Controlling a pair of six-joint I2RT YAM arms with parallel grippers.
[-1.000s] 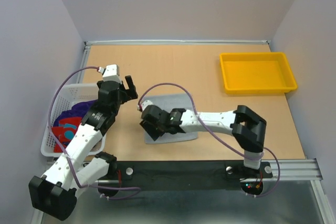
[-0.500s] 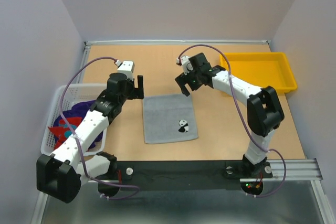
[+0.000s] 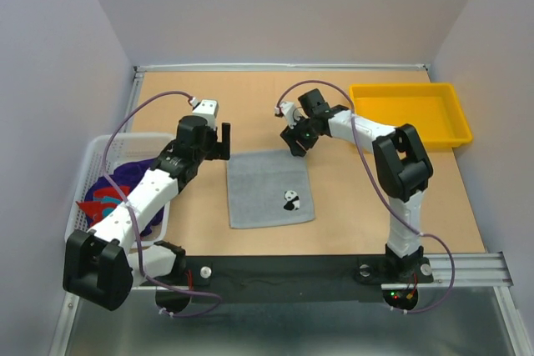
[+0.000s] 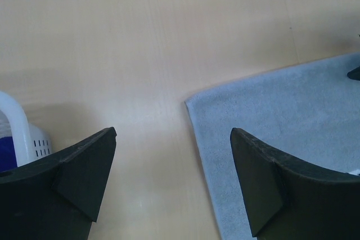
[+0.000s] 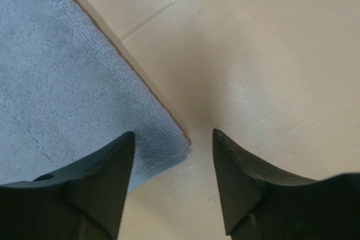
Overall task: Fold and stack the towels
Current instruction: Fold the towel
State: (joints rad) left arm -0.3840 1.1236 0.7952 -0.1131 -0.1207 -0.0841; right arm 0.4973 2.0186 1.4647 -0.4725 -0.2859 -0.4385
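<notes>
**Positioning both sets of fingers at the far corners of the spread towel**

Lying flat and unfolded at the centre of the worktop point(image 3: 250, 102), the grey towel point(image 3: 269, 189) shows a small panda mark point(image 3: 290, 199) near its near-right corner. To the left, the white mesh basket point(image 3: 83, 177) holds the purple towels point(image 3: 125, 179) and the red towel point(image 3: 104, 203), none of them folded yet. At the towel's far edge, the left fingers point(image 3: 224, 141) hang spread wide and empty over bare wood just beside the far-left corner point(image 4: 188, 104). The right fingers point(image 3: 294, 143) are also spread and empty, and straddle the far-right corner point(image 5: 183, 139) from close above. Beyond them, the yellow tray point(image 3: 409, 114) sits at the far right.

A second ago the right arm lay low across the towel and hid the panda mark. It has since swung clear to the far edge and, over the last half second, has drawn in onto its corner. The left fingers have moved right from the basket side toward theirs. With both corners now addressed, the likely next step is a paired pinch and a fold toward the near edge; neither corner is yet gripped.
</notes>
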